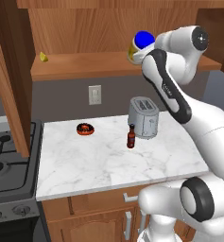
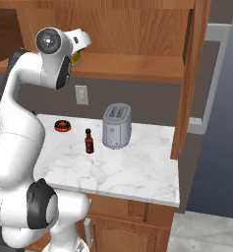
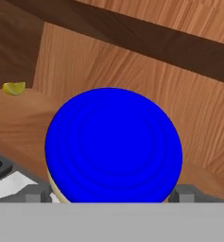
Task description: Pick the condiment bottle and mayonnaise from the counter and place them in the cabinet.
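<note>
The mayonnaise jar (image 3: 113,146) is held tilted at the cabinet shelf (image 1: 85,66), right between the spread-wide fingers of the gripper (image 3: 111,194), which flank its base. One sauce bottle (image 1: 131,137), one toaster (image 1: 143,117) and one donut (image 1: 85,129) are on the counter (image 1: 108,160); one lemon wedge (image 1: 44,57) lies on the shelf.

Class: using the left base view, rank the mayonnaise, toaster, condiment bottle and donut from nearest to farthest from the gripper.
1. Mayonnaise: at the cabinet shelf, held in the gripper.
2. Toaster: on the counter, below the shelf.
3. Condiment bottle: in front of the toaster, slightly left.
4. Donut: far left on the counter.
</note>
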Available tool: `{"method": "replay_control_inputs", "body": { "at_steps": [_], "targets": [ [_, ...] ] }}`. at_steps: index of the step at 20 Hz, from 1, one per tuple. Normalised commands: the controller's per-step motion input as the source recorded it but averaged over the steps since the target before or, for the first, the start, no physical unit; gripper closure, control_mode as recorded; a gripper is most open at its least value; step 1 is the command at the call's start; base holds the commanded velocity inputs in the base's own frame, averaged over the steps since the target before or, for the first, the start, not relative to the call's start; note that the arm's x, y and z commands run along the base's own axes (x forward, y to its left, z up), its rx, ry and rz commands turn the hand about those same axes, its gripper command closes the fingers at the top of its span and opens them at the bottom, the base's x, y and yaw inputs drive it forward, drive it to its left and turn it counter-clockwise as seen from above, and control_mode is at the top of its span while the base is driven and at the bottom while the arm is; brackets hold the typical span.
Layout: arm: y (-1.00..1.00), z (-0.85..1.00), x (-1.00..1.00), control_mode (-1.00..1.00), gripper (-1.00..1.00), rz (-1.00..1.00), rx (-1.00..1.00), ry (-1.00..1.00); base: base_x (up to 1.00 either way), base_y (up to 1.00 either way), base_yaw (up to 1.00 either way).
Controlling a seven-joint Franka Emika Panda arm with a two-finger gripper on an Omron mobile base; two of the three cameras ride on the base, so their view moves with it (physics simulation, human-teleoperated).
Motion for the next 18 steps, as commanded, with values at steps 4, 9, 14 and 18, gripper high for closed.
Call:
{"method": "replay_control_inputs", "body": {
  "at_steps": [4, 9, 14, 18],
  "targets": [
    [0.0, 0.0, 0.01, -1.0, 1.0, 0.0, 0.0, 0.0, 0.0, 0.0, 0.0],
    [0.0, -0.06, 0.01, -1.0, 1.0, 0.0, -0.01, 0.0, 0.0, 0.0, 0.0],
    [0.0, -0.1, 0.03, -1.0, 1.0, 0.0, -0.03, 0.0, 0.0, 0.0, 0.0],
    [0.0, -0.01, 0.18, -1.0, 1.0, 0.0, 0.0, 0.0, 0.0, 0.0, 0.0]
  ]
}}
